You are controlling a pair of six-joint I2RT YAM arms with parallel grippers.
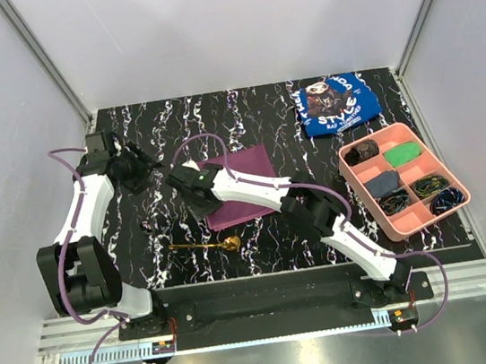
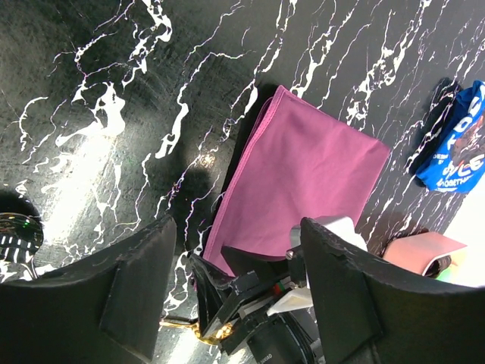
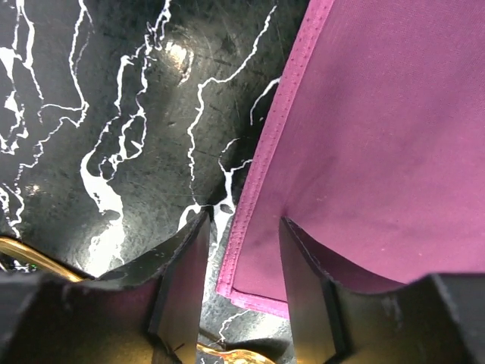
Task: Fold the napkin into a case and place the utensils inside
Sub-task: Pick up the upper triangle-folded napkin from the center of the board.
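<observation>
Right wrist view is showing the right end effector (image 3: 244, 221) sitting low with its two black fingers (image 3: 182, 280) parted. It's straddling a hemmed corner of the plum-purple, slightly shiny cloth napkin (image 3: 379, 136). One finger is over the bare black, white-veined marble-look table (image 3: 114, 114) and the other is over the cloth, with nothing pinched yet as far as I can tell.

The napkin is lying flat around mid-table and looking layered along that edge, so I'm guessing it's folded at least once. The small gold metal spoon (image 1: 206, 244) is lying on the table just beside that corner, outside the cloth, so it isn't tucked in yet. Off to the left, the left end effector (image 2: 236, 227) is hovering wide open and empty.

What's worrying me is the fingers catching only the top layer, or the slick cloth sliding and pulling the whole fold out of shape. That spoon is also sitting close enough to get knocked.
</observation>
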